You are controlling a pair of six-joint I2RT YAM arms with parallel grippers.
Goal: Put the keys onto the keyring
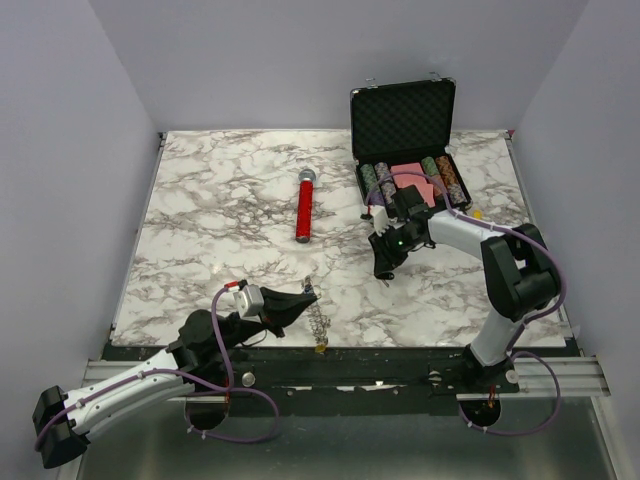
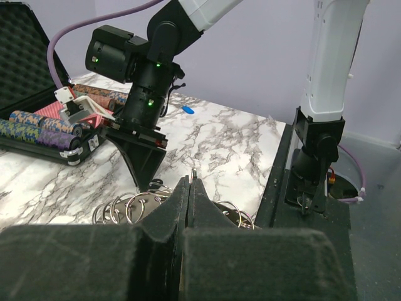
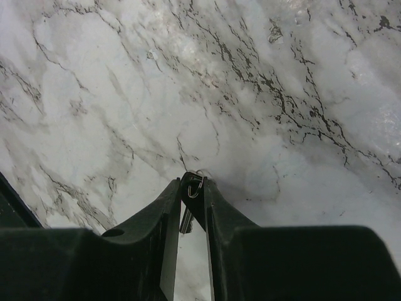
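Slippage is looking like the main danger. The right hand (image 3: 195,184) is pointing down at the table (image 3: 263,94), right of its middle. Its fingers are standing a narrow way apart, with a small dark key (image 3: 186,218) sitting between the tips. Whether they are already biting on it I cannot tell. The key is lying off-centre, hard against one finger, so a lift from here is risking a grip on its edge alone. It may end up twisting, hanging askew or dropping back onto the table. The tips are also sitting right at the surface, so pressing lower is risking a scrape or a jam.

The left hand (image 1: 303,297) is sitting high near the front edge, fingers pressed together and pinching what looks like a thin metal end of the keyring (image 1: 318,322). The rest of the keyring is hanging down from it, with the yellow tag (image 1: 320,348) at the bottom. That hold is looking slight. A nudge from an arriving key could be pulling the wire free or setting the ring swinging.

Threading is asking a tiny hole to meet a thin tip, and a tilted key is making a miss likely. A small blue thing (image 2: 187,110), perhaps another key, is lying on the far side of the right arm, well apart from the left hand.
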